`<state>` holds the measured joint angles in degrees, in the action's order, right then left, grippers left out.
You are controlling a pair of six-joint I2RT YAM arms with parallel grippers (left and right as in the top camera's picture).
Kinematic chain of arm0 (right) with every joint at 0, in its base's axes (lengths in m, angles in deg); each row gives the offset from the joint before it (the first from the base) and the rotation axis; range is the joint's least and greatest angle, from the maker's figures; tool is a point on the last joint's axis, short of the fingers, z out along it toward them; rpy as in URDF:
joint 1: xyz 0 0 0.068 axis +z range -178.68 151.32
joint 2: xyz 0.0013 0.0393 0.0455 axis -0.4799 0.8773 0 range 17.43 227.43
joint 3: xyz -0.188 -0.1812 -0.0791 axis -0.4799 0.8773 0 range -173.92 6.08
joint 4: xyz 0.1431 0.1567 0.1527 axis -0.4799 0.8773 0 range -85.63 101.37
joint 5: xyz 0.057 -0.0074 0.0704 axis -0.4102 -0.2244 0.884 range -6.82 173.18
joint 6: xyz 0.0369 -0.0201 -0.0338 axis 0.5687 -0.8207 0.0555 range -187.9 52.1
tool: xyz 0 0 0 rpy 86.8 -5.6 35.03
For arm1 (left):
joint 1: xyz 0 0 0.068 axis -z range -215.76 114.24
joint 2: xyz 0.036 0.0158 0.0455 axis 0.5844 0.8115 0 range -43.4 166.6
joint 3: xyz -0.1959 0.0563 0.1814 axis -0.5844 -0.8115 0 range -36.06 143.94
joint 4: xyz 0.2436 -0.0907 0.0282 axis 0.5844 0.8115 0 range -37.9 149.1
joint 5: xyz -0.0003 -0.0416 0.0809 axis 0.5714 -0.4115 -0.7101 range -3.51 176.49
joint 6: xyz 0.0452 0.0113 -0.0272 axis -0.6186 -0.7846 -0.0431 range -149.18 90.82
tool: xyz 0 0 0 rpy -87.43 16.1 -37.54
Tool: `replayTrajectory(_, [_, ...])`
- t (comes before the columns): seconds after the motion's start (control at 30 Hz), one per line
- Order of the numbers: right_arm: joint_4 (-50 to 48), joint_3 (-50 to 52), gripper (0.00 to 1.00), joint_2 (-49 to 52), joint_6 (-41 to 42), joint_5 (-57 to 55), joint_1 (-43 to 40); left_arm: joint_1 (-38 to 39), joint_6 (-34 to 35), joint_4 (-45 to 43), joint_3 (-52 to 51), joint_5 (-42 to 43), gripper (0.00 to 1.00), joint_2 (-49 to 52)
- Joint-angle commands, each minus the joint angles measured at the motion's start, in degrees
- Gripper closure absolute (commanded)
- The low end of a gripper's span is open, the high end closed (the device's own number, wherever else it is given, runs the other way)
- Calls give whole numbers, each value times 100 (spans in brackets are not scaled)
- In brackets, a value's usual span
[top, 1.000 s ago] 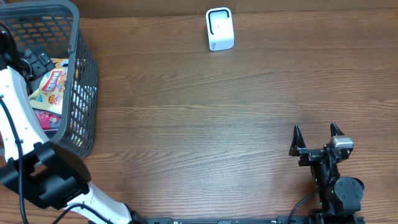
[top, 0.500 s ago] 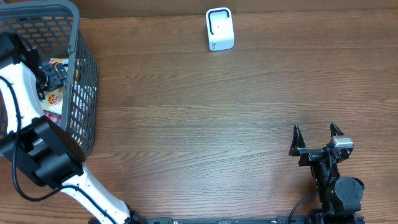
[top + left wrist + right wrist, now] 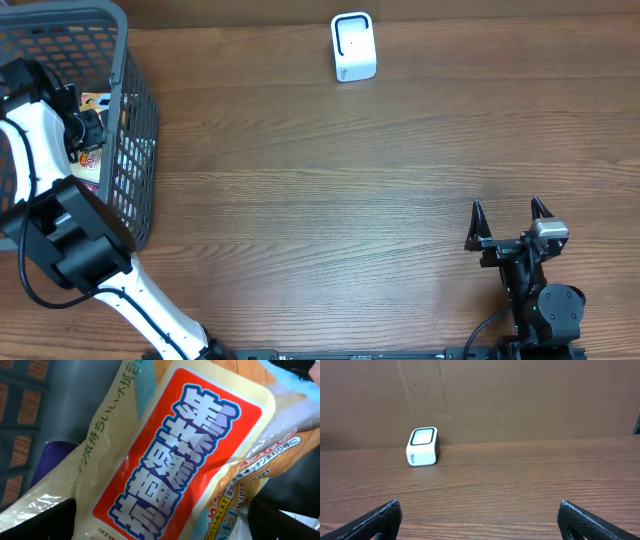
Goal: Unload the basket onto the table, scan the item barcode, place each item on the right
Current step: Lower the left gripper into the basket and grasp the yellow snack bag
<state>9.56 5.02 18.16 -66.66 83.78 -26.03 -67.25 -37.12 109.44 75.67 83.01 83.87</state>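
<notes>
The task is at its very start, and nothing has been scanned. The left arm (image 3: 28,150) reaches down into the grey wire basket (image 3: 140,150) at the upper left of the overhead view. Its jaws are spread wide and hold nothing. In the left wrist view their dark tips sit in the lower left and lower right corners of the frame. Between them lies a cream packet of wet wipes with a red label. Whether the tips touch the packet cannot be told. The packet lies flat among other wrappers inside the basket, and no barcode shows on the side facing up.

The white scanner (image 3: 353,47) stands upright at the top centre of the tabletop (image 3: 320,200), well apart from the basket. The right wrist view shows its window facing out over the bare wood. The right arm (image 3: 540,290) sits at the lower right of the overhead view, its jaws open and empty, far from both packet and scanner.

Everything that counts is left to do:
- close on the packet
- lift it out of the basket
- carry it across to the scanner
- turn it, probably, so the barcode faces the window
</notes>
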Motion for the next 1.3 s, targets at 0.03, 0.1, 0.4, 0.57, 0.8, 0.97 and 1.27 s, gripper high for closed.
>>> replayTrajectory(0.03, [-33, 59, 0, -57, -37, -55, -15, 70, -103, 109, 2, 160, 1, 485])
replayTrajectory(0.1, [-33, 59, 0, -57, -37, -55, -15, 70, -81, 116, 0, 157, 9, 573])
replayTrajectory(0.4, [-33, 59, 0, -57, -37, -55, -15, 66, -83, 138, 0, 162, 40, 614])
replayTrajectory(0.57, [-33, 59, 0, -57, -37, -55, -15, 66, -83, 225, 0, 164, 81, 614])
replayTrajectory(0.8, [-33, 59, 0, -57, -37, -55, -15, 66, -79, 286, 7, 162, 96, 498])
replayTrajectory(0.97, [-33, 59, 0, -57, -37, -55, -15, 59, 127, 232, 133, 166, 96, 15])
replayTrajectory(1.27, [-33, 59, 0, -57, -37, -55, -15, -70, 717, 116, 367, 560, 96, -1244])
